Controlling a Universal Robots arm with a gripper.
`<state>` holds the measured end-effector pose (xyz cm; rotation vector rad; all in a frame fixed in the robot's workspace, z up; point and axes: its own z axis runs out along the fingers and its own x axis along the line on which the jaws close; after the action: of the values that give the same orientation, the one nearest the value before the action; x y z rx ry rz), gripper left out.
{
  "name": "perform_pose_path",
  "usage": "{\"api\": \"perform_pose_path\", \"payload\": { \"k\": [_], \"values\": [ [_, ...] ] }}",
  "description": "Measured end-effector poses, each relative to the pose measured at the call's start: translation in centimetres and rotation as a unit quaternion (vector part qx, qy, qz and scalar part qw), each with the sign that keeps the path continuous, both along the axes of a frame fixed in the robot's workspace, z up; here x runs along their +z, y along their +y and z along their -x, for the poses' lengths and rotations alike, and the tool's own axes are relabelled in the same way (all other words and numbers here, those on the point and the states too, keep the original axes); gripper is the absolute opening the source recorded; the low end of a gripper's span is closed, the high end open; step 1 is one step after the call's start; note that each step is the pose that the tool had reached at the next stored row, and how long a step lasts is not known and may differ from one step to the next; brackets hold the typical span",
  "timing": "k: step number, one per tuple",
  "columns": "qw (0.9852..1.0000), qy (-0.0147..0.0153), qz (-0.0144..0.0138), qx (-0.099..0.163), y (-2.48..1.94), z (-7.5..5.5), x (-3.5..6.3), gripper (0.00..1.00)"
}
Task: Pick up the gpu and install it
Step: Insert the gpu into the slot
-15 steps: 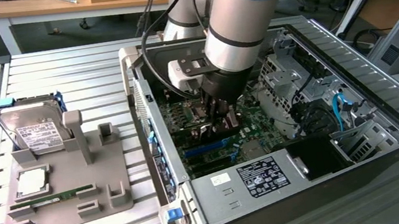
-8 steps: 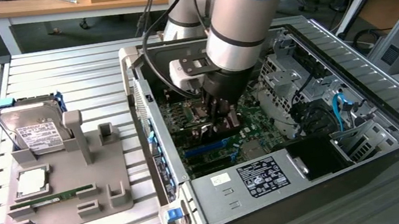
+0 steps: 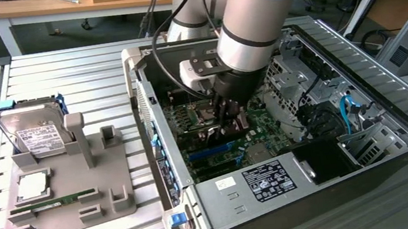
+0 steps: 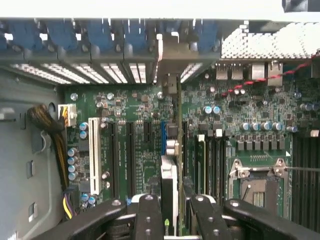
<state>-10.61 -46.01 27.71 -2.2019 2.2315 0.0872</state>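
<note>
Claw [image 4: 170, 212] down inside the open computer case [image 3: 392, 107], fingers [image 4: 149, 220] closed partway on the gpu [image 4: 170, 150], held edge-on over the motherboard [image 4: 135, 130] slots (lower edge hidden). Hard drive [image 3: 33, 137] upright in the grey holder [image 3: 67, 209] on the surface [image 3: 64, 73].

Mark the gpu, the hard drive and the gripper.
gpu [image 4: 172, 150]: wrist view, thin top edge of the card standing on the motherboard.
hard drive [image 3: 31, 132]: exterior view, silver face above the white label.
gripper [image 3: 225, 124]: exterior view, between its fingertips inside the case.
</note>
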Motion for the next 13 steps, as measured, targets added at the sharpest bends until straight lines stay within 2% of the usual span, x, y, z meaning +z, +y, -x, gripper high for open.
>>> {"api": "perform_pose_path", "payload": {
  "k": [9, 13],
  "values": [
    [1.0000, 0.0007, 0.0000, 0.000, -0.01, -0.31, 0.41, 0.27],
    [1.0000, 0.0006, 0.0001, 0.000, -0.25, -0.20, 0.41, 0.27]
  ]
}}
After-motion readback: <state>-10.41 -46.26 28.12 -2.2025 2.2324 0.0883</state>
